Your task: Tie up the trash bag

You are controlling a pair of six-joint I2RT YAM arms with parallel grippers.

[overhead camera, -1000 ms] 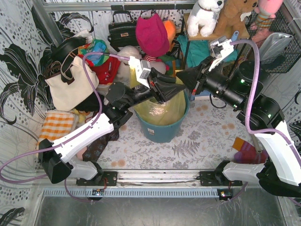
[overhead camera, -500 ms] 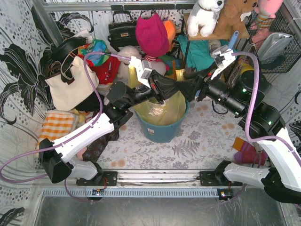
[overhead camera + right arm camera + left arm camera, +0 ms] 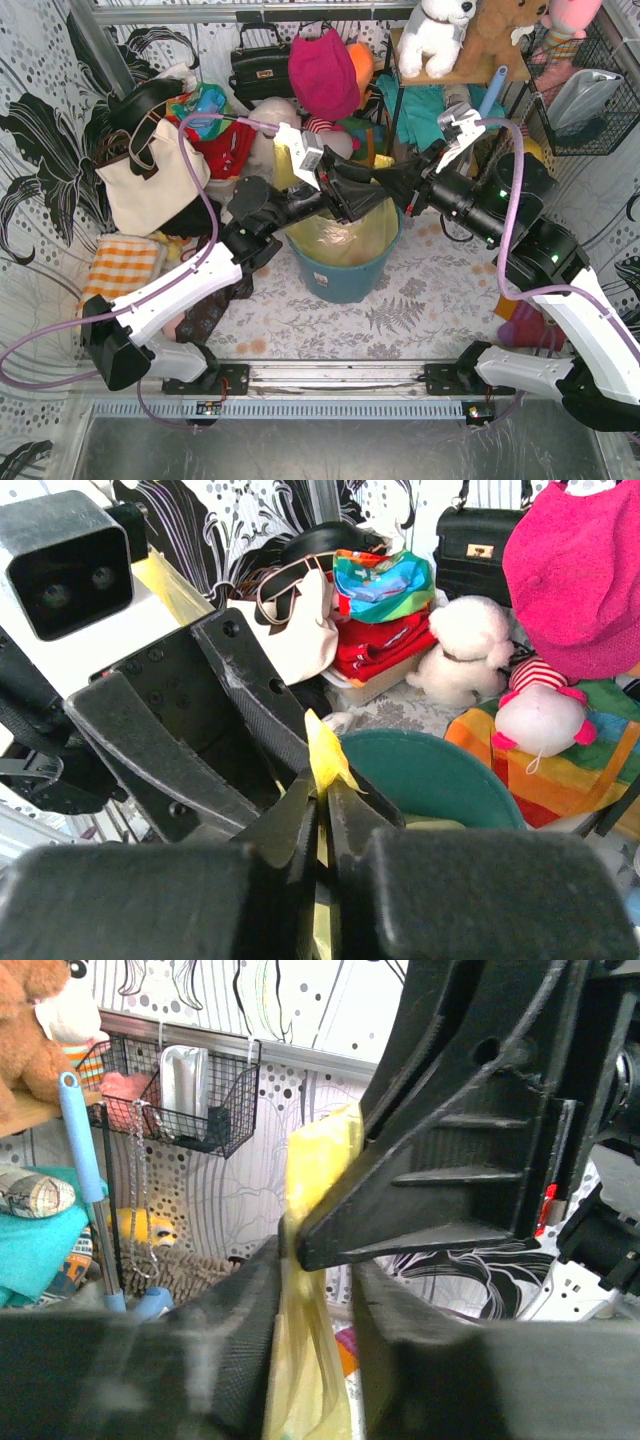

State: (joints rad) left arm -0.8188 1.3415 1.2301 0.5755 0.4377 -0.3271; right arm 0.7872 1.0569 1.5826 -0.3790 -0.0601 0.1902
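Right under my fingers (image 3: 355, 192) stands the teal bin (image 3: 345, 275) on the bench (image 3: 420, 310). Well off to their left leans a cream tote (image 3: 150, 185), with an orange checked cloth (image 3: 122, 265) nearer me. Beyond them are a black handbag (image 3: 262, 68) and a pink hat (image 3: 322, 75). Up and right of them sits a white plush dog (image 3: 435, 30), with a wire basket (image 3: 585, 100) farther right.

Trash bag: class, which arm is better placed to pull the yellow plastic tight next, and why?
Probably the right: the right gripper is shut on a strip of the trash bag, while the left gripper stands open around the plastic.
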